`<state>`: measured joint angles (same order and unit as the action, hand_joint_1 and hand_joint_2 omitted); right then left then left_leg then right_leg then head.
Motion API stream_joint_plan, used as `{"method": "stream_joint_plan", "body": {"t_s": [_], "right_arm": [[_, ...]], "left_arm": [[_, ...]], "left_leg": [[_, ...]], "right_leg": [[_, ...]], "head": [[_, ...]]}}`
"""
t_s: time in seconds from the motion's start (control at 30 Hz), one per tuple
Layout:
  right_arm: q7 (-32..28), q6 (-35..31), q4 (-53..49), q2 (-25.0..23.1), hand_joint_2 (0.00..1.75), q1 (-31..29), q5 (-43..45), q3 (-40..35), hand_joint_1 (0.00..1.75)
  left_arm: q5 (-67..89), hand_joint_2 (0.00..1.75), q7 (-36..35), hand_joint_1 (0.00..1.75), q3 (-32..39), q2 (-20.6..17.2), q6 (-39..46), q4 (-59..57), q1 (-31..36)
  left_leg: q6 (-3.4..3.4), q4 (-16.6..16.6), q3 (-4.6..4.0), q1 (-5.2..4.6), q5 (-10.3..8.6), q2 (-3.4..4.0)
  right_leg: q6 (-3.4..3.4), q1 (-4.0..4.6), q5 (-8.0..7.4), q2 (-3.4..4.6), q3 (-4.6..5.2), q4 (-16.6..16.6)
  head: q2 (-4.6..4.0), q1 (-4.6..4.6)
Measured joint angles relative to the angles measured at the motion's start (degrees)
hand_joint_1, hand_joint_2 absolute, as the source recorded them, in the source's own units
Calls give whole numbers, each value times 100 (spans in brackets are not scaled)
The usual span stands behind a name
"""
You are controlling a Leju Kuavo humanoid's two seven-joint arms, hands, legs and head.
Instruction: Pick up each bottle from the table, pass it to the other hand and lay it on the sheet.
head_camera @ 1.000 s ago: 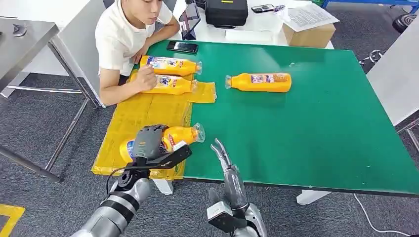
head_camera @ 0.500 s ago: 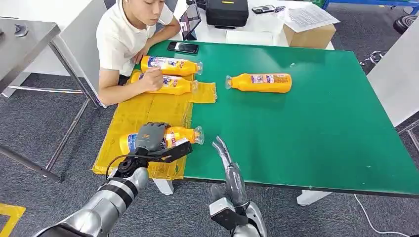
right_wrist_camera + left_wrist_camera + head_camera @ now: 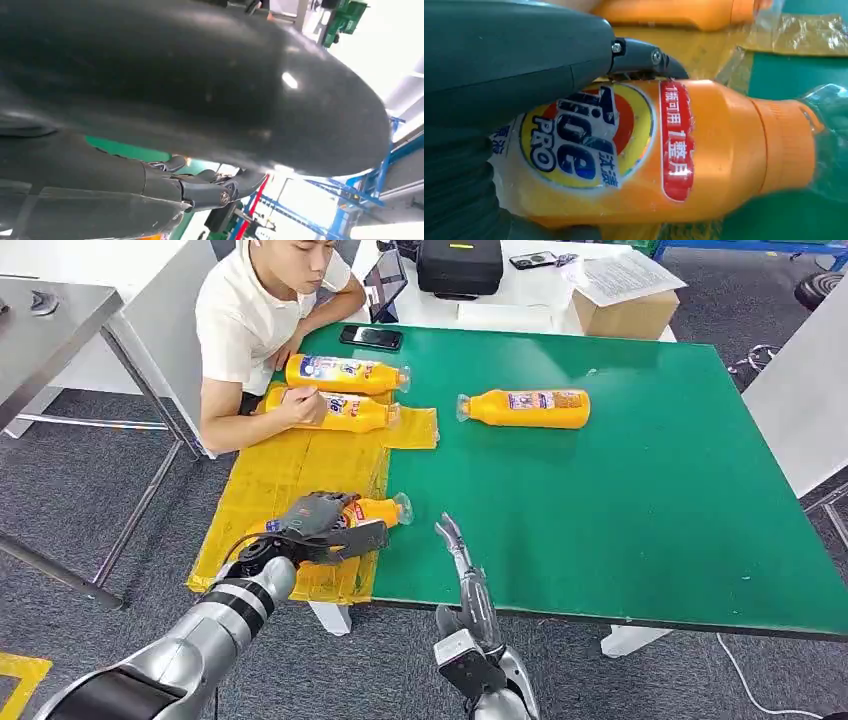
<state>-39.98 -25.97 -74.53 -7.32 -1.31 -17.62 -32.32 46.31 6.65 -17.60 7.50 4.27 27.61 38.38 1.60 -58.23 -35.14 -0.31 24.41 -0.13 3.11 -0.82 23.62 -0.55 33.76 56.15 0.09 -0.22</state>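
The left hand (image 3: 312, 517) is wrapped over an orange Tide Pro detergent bottle (image 3: 362, 511), fingers (image 3: 514, 60) curled across its label and thumb under its side, gripping it. The bottle lies on its side at the near end of the yellow plastic sheet (image 3: 275, 475), close to where the sheet meets the green table top (image 3: 620, 500). Its long axis runs roughly across the table, with the clear-wrapped cap end pointing toward the robot's right, out over the green surface, and the base hidden under the hand. The left wrist view cannot settle whether it rests on the sheet or is held just above it.

The right hand (image 3: 455, 545) stands upright at the near table edge, just beside the bottle's cap end and not touching it, fingers extended and holding nothing.

Two more orange bottles (image 3: 345, 373) lie side by side on the far part of the sheet, caps to the right; a seated person's hand (image 3: 300, 405) rests on the nearer one (image 3: 345, 412). A fourth bottle (image 3: 527, 407) lies alone on the green top, well apart, cap pointing left toward the sheet.
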Motion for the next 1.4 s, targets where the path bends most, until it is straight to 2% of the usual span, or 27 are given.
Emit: {"method": "stream_joint_plan", "body": {"t_s": [0.17,0.53,0.63,0.73,0.83,0.9,1.03,1.23,1.33,1.37,1.4], "right_arm": [[0,-4,2,33,0,-9,184,-64,0],[0,-24,53,92,0,-111,405,-217,0],[0,-66,92,101,0,-116,427,-234,0],[0,-107,101,120,0,-111,425,-238,0],[0,-162,101,138,0,-103,383,-263,0],[0,-249,101,142,0,-93,342,-291,0],[0,-363,101,162,0,-62,313,-298,0],[0,-469,101,184,0,-37,253,-319,0],[0,-921,101,238,0,-36,-309,-315,0],[0,-1168,101,254,175,-30,-818,-244,0],[-2,-1281,96,258,175,-7,-1267,-98,0]], "left_arm": [[-330,175,296,0,20,13,-847,-13,140],[-928,175,325,0,-4,63,-1336,-3,203],[-977,175,489,0,-11,63,-985,28,160],[-1188,175,1158,0,-17,87,86,427,-101],[-1528,175,1718,0,-85,171,1308,1448,-625],[-1681,175,1815,0,-209,192,1644,2058,-918],[-1774,175,1888,0,-466,195,1897,3063,-1414],[-1888,175,1966,0,-627,195,1975,3729,-1703],[-2236,175,1971,0,-793,166,1714,4034,-1818],[-2481,175,1975,0,-839,153,1596,4149,-1882],[-2739,175,1999,0,-859,144,1525,4260,-1972]], "left_leg": [[0,0,-1,-1,0,-6],[0,0,-2,-1,0,-5],[0,0,-4,0,0,-5],[0,0,-14,-1,0,-3],[0,-1,-19,-2,2,-4],[-1,-1,-21,-3,5,-3],[-2,-1,-29,-3,7,-4],[-3,0,-28,-1,6,-3],[-2,0,-28,-1,5,-4],[-2,0,-28,-1,5,-2],[-2,-1,-28,-2,5,-1]], "right_leg": [[2,-2,2,-6,-3,-1],[2,0,2,-6,-1,-1],[2,0,2,-5,3,0],[2,-1,1,-4,12,0],[3,-2,2,-5,14,-1],[3,-3,3,-4,18,-2],[4,-2,5,-5,28,-3],[3,0,4,-4,28,-2],[3,-1,4,-5,26,-2],[3,-1,3,-3,26,-2],[3,-1,3,-1,26,-3]], "head": [[0,2],[0,2],[0,2],[0,4],[0,2],[0,2],[0,2],[0,0],[0,2],[0,2],[0,2]]}}
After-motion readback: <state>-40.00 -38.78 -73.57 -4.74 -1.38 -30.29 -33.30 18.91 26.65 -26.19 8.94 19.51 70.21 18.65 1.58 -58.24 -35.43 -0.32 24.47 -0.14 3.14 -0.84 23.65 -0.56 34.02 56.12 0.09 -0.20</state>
